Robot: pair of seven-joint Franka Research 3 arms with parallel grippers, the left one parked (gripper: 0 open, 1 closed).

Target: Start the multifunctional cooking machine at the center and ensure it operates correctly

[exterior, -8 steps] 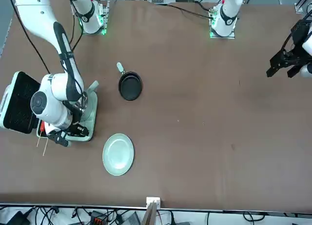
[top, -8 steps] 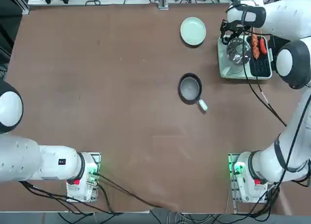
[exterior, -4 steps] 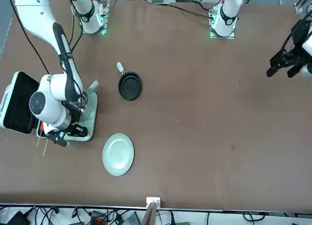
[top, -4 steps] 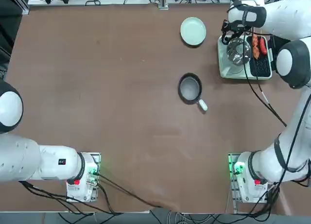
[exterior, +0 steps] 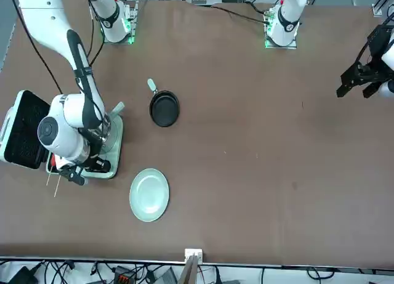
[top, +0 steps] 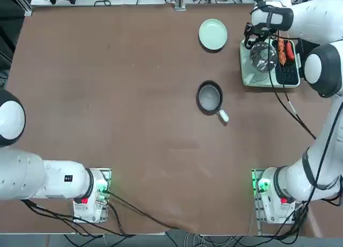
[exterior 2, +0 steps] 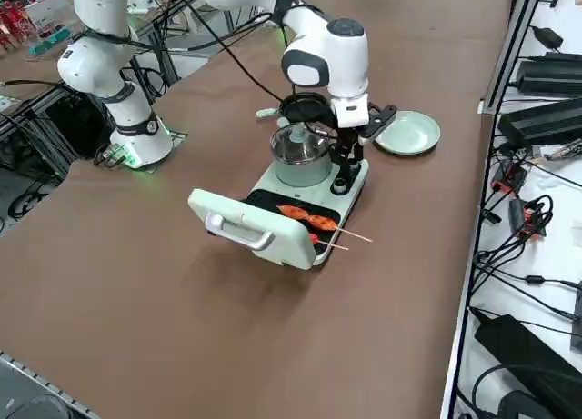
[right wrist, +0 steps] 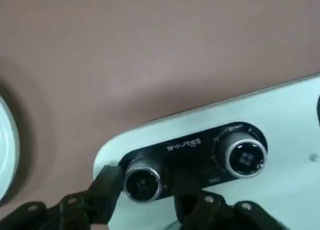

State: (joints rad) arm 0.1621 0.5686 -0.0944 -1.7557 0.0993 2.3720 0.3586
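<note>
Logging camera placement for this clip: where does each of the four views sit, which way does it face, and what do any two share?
Top: overhead, arm bases at the bottom; cooking machine at upper right under the right gripper.
Front: across the table, facing the robot; the machine sits at the left, plate nearest.
Right side: raised at the robot's right, looking diagonally across; open lid nearest.
Right wrist: on the working arm, fingers straddling one of two knobs.
Shared: top and front both show the frying pan.
</note>
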